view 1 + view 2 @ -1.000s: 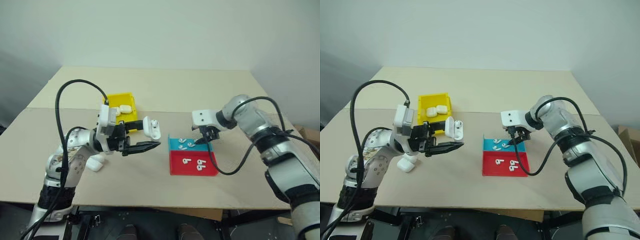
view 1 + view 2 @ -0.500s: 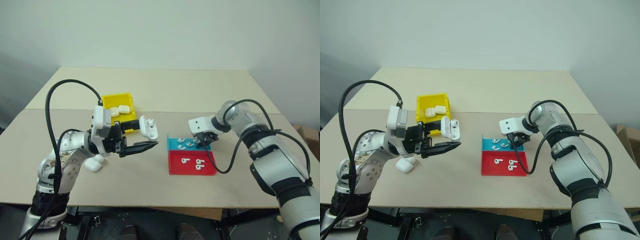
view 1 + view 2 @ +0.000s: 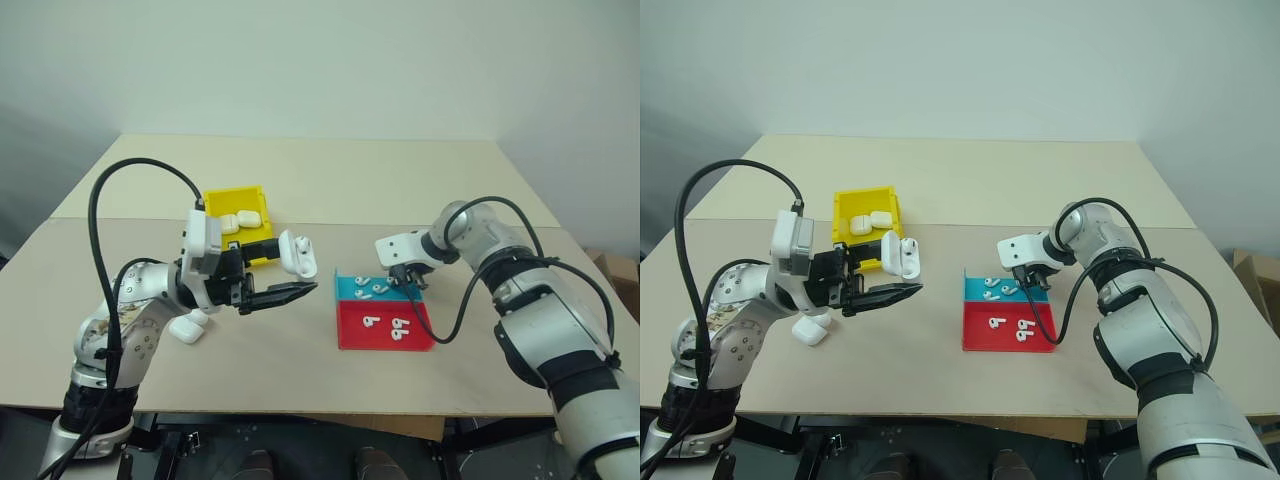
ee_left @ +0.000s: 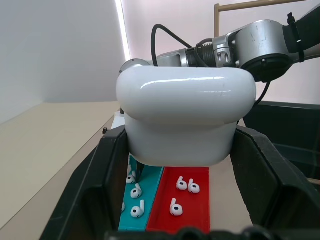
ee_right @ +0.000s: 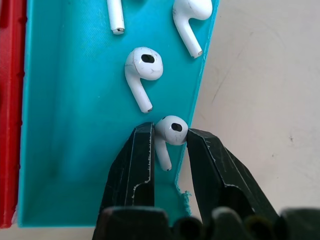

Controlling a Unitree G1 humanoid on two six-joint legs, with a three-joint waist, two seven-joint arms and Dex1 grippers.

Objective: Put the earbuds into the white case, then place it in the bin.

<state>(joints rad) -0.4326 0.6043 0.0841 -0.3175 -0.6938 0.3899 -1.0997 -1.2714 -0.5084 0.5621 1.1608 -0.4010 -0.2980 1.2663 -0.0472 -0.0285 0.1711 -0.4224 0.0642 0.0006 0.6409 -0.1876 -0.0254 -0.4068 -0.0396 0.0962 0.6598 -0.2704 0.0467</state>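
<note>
- Right gripper (image 5: 162,142) has dropped onto the far edge of the blue tray (image 3: 352,292) and narrowed since a second ago; its fingers now pinch one earbud (image 5: 169,134) between the tips, right at the tray's rim.
- Left gripper (image 3: 290,272) has not moved: clamped tight on the white case (image 3: 299,255), held up above the table (image 3: 320,180), lid end up.
- Other earbuds: three more loose in the blue tray (image 5: 142,70), three in the red tray (image 3: 385,325) just beside it on the near side.
- Bin (image 3: 236,200) sits on the table beyond the left gripper, two white cases (image 3: 238,221) already inside.
- Two more spare cases (image 3: 190,326) lie on the table under the left arm.
- Held case and trays are well apart; right gripper is near neither the case nor the bin.
</note>
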